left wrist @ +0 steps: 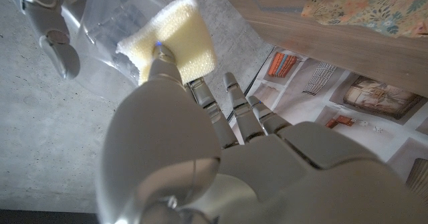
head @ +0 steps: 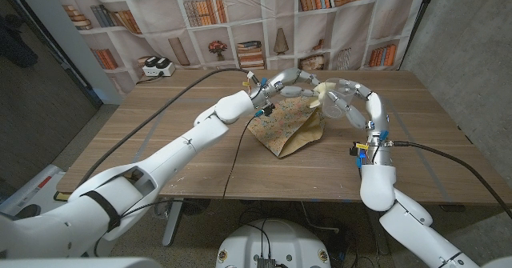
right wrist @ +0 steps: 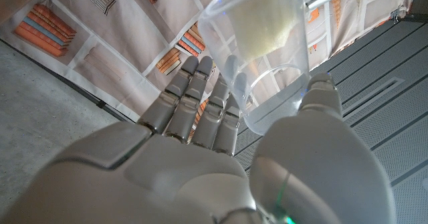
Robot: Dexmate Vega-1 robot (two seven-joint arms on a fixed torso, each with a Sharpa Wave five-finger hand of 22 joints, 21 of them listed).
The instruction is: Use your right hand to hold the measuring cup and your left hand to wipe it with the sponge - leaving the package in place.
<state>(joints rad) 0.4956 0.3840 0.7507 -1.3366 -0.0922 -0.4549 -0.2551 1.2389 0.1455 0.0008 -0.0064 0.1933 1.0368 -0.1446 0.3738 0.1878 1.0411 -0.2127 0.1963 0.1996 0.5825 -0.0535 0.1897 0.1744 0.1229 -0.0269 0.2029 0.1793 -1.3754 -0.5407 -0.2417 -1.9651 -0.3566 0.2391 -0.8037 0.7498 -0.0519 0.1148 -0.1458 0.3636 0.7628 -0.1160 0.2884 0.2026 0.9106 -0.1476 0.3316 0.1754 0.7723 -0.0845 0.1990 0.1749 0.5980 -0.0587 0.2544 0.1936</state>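
Right hand point(right wrist: 267, 177) grips the clear measuring cup point(right wrist: 264, 57); left hand point(left wrist: 200, 150) pinches the yellow sponge point(left wrist: 175, 40) against the cup, above the patterned package point(head: 290, 128) on the counter point(head: 160, 140).

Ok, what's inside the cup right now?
The sponge shows through the clear cup, pressed against its wall by the left hand; the right hand holds the cup. Whether any liquid or residue is in there cannot be told.

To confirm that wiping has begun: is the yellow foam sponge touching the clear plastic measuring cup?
Touching. The right wrist view shows the yellow foam sponge pressed against the clear plastic measuring cup.
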